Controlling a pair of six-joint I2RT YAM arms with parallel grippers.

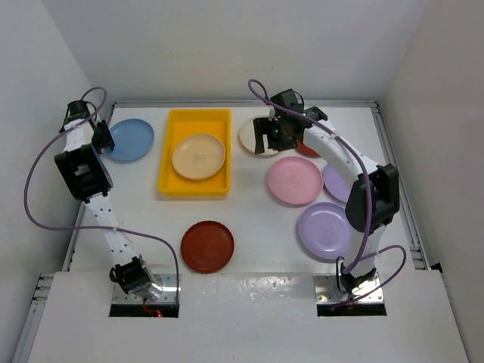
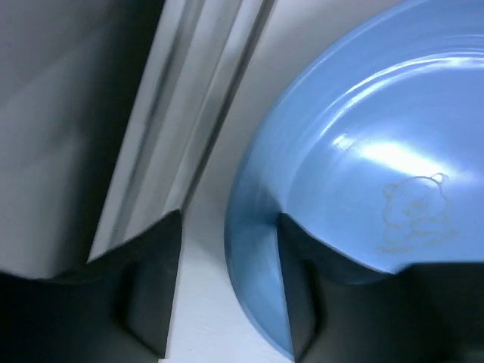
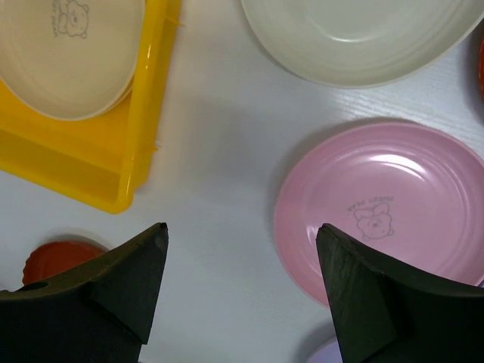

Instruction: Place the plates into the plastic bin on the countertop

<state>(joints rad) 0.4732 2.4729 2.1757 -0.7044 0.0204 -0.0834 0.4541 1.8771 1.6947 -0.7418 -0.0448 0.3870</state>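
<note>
One blue plate (image 2: 355, 144), bear print (image 2: 416, 208) wrist-only

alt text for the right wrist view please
The right tool hangs open and empty over the white countertop, a round pink plastic plate lying at right below it. A bright yellow plastic bin holding a tan round plate sits upper left; a cream round plate crosses the top edge.

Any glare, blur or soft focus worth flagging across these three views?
Left wrist: soft throughout, with a white glare streak on the round blue plastic plate. Right wrist: sharp, mild sheen on the round pink plastic plate, soft shadow at its left edge. Top external: even light, faint shadows, no blur.
</note>
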